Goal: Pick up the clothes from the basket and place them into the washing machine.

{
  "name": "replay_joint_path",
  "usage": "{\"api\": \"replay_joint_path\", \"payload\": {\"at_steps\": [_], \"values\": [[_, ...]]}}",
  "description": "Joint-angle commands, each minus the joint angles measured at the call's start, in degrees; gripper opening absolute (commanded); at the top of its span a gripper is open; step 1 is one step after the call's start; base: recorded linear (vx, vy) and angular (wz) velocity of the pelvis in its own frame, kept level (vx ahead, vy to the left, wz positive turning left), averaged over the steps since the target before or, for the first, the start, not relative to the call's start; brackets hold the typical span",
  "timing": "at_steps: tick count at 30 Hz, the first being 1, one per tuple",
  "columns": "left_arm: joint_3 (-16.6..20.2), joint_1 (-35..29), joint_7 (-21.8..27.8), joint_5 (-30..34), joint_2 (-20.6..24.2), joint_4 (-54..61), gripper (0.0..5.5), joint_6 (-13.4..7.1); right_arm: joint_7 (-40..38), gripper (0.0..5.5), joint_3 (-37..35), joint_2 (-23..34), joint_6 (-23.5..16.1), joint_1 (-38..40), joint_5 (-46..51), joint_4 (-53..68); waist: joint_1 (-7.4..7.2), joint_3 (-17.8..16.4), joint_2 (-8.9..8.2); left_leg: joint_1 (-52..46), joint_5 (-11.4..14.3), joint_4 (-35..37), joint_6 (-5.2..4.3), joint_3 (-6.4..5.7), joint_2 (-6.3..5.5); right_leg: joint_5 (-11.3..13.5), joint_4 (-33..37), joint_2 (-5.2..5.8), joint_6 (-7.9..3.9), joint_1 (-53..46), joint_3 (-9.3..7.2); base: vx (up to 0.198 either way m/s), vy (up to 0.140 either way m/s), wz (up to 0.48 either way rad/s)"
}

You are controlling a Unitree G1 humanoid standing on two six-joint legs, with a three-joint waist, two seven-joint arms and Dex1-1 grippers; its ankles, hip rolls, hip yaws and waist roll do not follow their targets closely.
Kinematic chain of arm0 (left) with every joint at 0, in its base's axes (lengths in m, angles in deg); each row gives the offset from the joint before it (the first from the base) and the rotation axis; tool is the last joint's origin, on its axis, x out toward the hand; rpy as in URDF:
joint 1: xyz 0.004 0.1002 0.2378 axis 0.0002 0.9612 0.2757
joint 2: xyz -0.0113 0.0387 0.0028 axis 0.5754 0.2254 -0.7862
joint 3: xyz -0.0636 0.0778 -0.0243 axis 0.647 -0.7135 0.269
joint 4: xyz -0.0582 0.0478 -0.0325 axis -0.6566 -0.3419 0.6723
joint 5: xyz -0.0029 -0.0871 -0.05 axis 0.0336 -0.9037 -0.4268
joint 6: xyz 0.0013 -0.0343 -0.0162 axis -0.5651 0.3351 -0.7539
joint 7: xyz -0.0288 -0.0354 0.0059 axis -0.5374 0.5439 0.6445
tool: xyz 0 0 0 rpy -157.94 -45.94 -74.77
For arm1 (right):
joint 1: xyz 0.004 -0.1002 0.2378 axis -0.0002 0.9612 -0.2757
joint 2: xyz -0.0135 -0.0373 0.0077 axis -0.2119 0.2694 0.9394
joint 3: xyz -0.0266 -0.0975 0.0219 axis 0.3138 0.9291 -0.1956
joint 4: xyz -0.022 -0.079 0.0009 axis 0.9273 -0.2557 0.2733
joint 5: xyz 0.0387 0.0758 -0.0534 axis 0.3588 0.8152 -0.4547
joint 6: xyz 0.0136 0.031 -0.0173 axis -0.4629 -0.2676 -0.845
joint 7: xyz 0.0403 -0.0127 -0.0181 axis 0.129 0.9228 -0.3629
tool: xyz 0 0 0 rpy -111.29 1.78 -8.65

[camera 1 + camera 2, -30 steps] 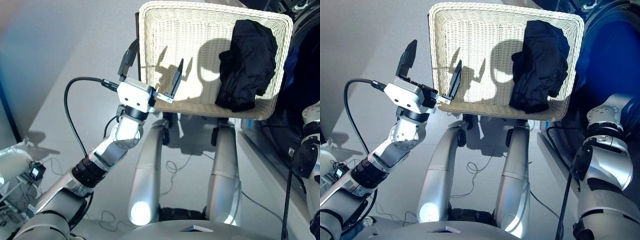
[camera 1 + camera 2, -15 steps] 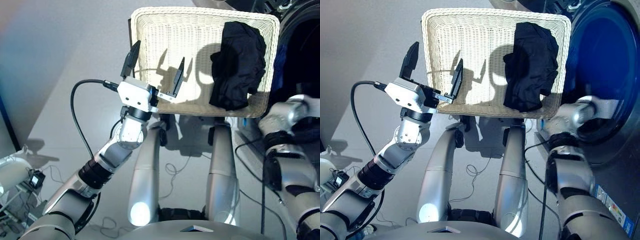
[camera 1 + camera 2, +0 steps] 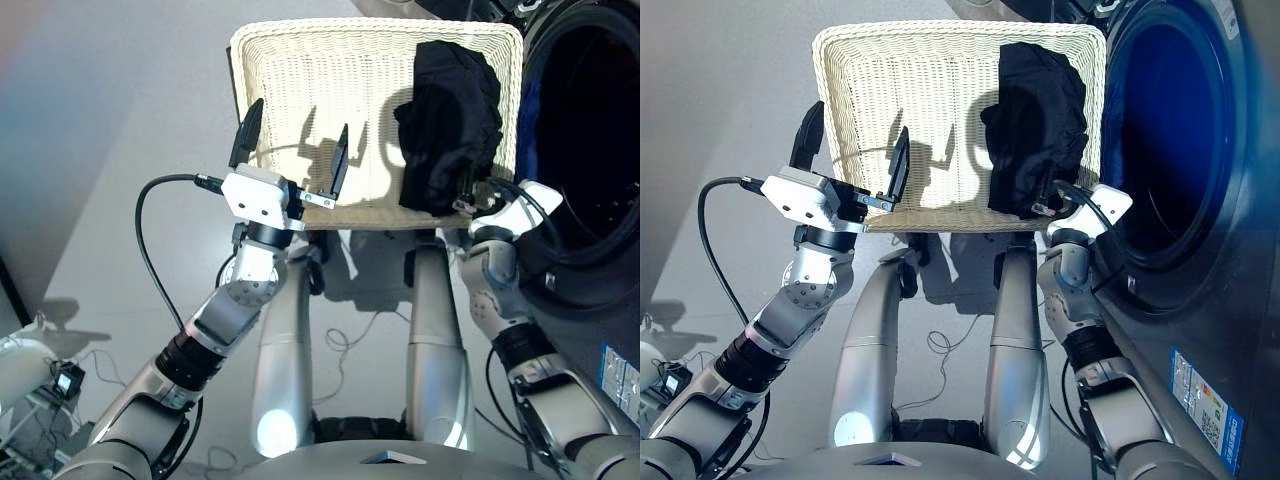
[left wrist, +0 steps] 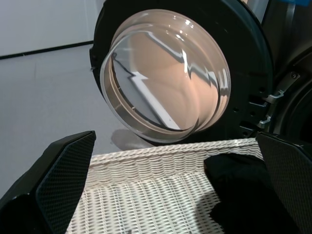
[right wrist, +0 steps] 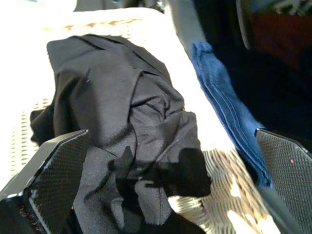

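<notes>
The cream wicker basket [image 3: 290, 70] sits ahead of me with one black garment [image 3: 450, 120] bunched on its right side. My left gripper [image 3: 300, 115] hovers open over the basket's near left part, holding nothing. My right gripper [image 5: 170, 132] is open at the near right rim, its fingers on either side of the black garment's near end. The washing machine's dark porthole [image 3: 1170, 150] gapes just right of the basket, its glass door [image 4: 165, 78] swung open behind it. A navy blue cloth [image 5: 219, 87] drapes over the porthole lip and an orange-red one [image 5: 278, 34] lies inside.
A black cable [image 3: 150, 250] loops off my left arm. Thin cables [image 3: 360, 330] trail on the grey floor under the basket. A white device [image 3: 20, 350] sits on the floor at far left. The machine's front carries a label [image 3: 1200, 395].
The view has swung towards the machine. My right arm came in from the right side to the basket's near right rim by the black garment. The left gripper stays open.
</notes>
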State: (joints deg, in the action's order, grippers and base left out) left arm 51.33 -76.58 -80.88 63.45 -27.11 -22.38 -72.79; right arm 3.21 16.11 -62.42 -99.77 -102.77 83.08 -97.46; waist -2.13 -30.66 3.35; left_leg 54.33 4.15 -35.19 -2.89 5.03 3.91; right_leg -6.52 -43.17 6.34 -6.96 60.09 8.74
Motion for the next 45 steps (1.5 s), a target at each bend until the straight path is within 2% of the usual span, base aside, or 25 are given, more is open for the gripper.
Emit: {"api": "replay_joint_path", "payload": {"at_steps": [1, 5, 13, 22, 29, 38, 45], "values": [[1.93, -0.06, 0.82, 1.07, 1.08, 6.39, 5.5, -3.0, -0.54, 5.5, 2.08, 1.04, 1.18, -5.73, -6.13, 0.96, 1.53, 0.86, -0.49, -0.48, 4.17, -4.44, 1.07, 1.78, -1.28, 1.77, 3.19, -1.73, 2.26, -2.91, -4.06, 0.0, 0.0, 0.0], [0.68, -0.99, 1.77, -0.63, 0.06, 6.33, 5.5, -3.14, -1.06, 5.5, 3.34, 0.31, 3.11, -12.71, -6.25, -7.74, 2.28, 0.86, 0.0, -0.5, 4.26, -5.05, 0.98, 1.69, -1.22, 1.53, 2.63, -1.75, 2.4, -2.99, -4.19, 0.0, 0.0, 0.0], [0.83, -0.92, 2.63, -1.48, 0.42, 7.0, 5.5, -2.78, -1.15, 5.5, 4.67, 1.25, 6.09, -23.22, -8.57, -21.74, 3.7, 0.86, 1.11, 0.06, 4.16, -5.04, 0.76, 1.45, -1.32, 1.34, 2.39, -1.61, 2.66, -2.49, -4.83, 0.0, 0.0, 0.0], [0.49, -1.86, 2.84, -2.08, -0.02, 7.24, 5.5, -2.34, 1.22, 5.5, 7.5, 0.7, 8.91, -31.17, -9.39, -34.22, 4.94, 0.86, 1.76, 1.84, 4.34, -6.09, 0.56, 1.36, -1.27, 0.98, 1.56, -1.38, 2.67, -1.23, -5.29, 0.0, 0.0, 0.0], [-0.18, -3.97, 3.14, -2.4, -0.61, 7.44, 5.5, -1.54, 3.64, 5.5, 6.65, -1.39, 11.64, -35.54, -6.79, -45.85, 6.43, 0.86, 3.09, 4.61, 5.24, -8.9, 0.49, 1.48, -0.93, -0.18, -0.88, -1.23, 2.42, 1.5, -5.78, 0.0, 0.0, 0.0], [-0.31, -5.15, 2.97, -1.34, -0.88, 6.96, 5.5, -1.04, 3.53, 5.5, 12.18, -2.89, 13.59, -37.11, -17.82, -46.2, 6.42, 0.86, 3.13, 6.94, 5.22, -10.33, 0.53, 1.07, -0.71, -0.67, -2.92, -0.96, 2.43, 3.8, -6.92, 0.0, 0.0, 0.0], [0.32, -5.53, 2.25, -1.95, -0.47, 7.59, 5.5, -0.92, 4.17, 5.5, 10.83, -5.14, 13.86, -38.43, -15.04, -47.67, 6.45, 0.86, 3.15, 7.95, 5.2, -10.5, 0.55, 0.78, -0.98, -0.78, -3.06, -1.0, 2.52, 4.74, -6.94, 0.0, 0.0, 0.0]]}}
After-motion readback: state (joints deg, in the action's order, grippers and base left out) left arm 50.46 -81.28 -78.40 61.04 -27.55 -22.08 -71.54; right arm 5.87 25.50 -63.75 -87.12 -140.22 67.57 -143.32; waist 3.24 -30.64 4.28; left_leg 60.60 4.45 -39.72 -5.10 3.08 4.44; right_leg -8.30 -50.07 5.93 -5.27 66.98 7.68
